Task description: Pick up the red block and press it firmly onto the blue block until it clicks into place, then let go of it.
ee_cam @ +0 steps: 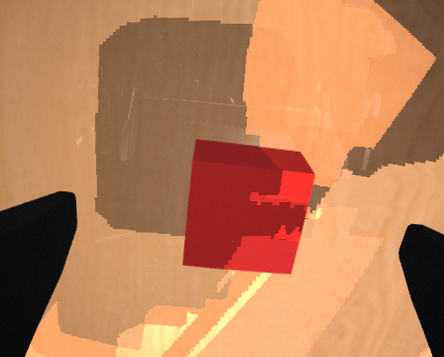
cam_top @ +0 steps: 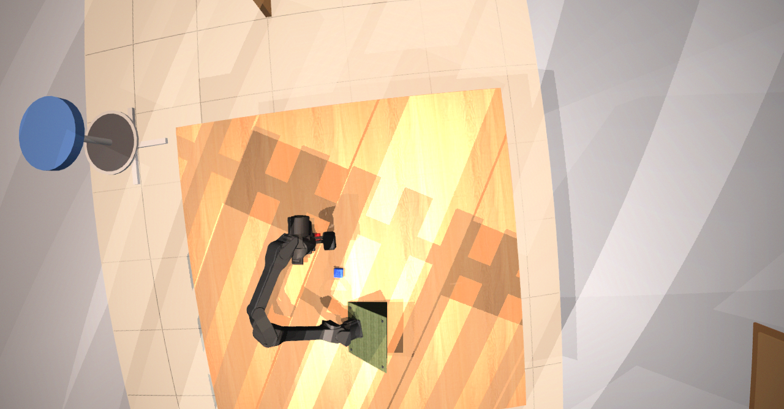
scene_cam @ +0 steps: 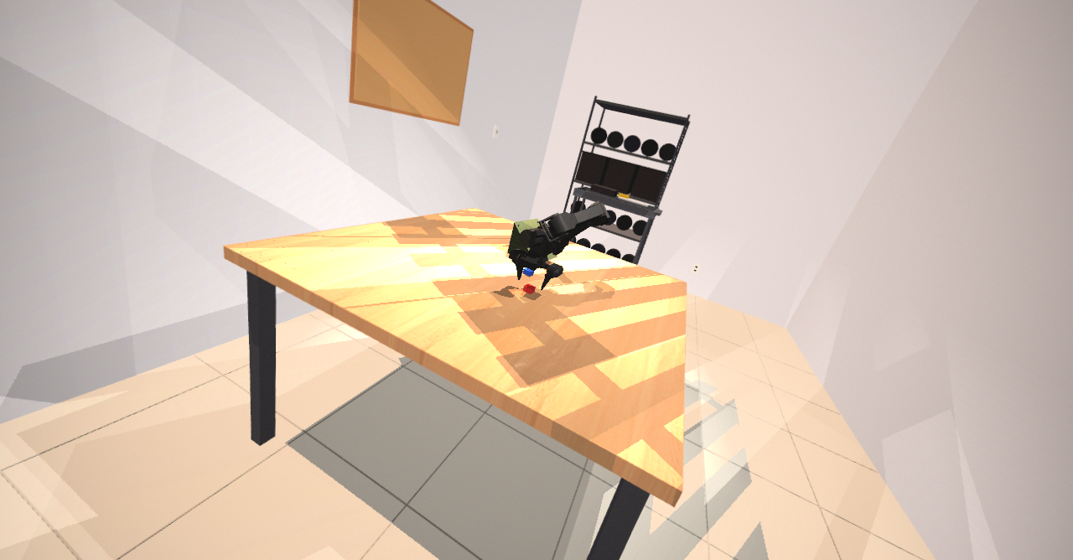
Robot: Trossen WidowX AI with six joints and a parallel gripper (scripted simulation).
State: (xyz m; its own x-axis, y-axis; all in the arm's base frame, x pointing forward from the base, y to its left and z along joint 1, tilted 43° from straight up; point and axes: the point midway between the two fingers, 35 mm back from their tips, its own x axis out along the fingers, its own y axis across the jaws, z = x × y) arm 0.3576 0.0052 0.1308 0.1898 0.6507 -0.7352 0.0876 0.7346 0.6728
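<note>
1. Red block (cam_top: pixel 317 236) (scene_cam: pixel 529 287) (ee_cam: pixel 247 213) sits on the table (cam_top: pixel 438 160) (scene_cam: pixel 360 256) (ee_cam: pixel 34 99), between the fingertips in the wrist view but gripped by neither. The gripper (cam_top: pixel 316 240) (scene_cam: pixel 530 282) (ee_cam: pixel 248 228) stands wide, its fingers at about nine and three o'clock of the block. That spread presumably leaves each side room to pass down without knocking it.

2. In the wrist view, the block is turned slightly against the fingers. Closing might twist it a little; a small wrist correction first could give flatter contact and a truer alignment for the later press.

3. Outward, the blue block (cam_top: pixel 338 272) (scene_cam: pixel 528 272) lies near the red one, toward five o'clock in the top view. It stands apart from it, so the grasp can happen first and the carry should be short.

4. The arm (cam_top: pixel 266 283) (scene_cam: pixel 573 222) bows out toward nine o'clock in the top view, which probably lets the gripper point down over its target. Its foot meets the green sloped mount (cam_top: pixel 370 340) (scene_cam: pixel 526 224), toward five o'clock from the blue block.

5. The step in hand looks like final approach: lower, close, then lift. Joining remains undone; an off-centre press could tip or slide the blue block.
</note>
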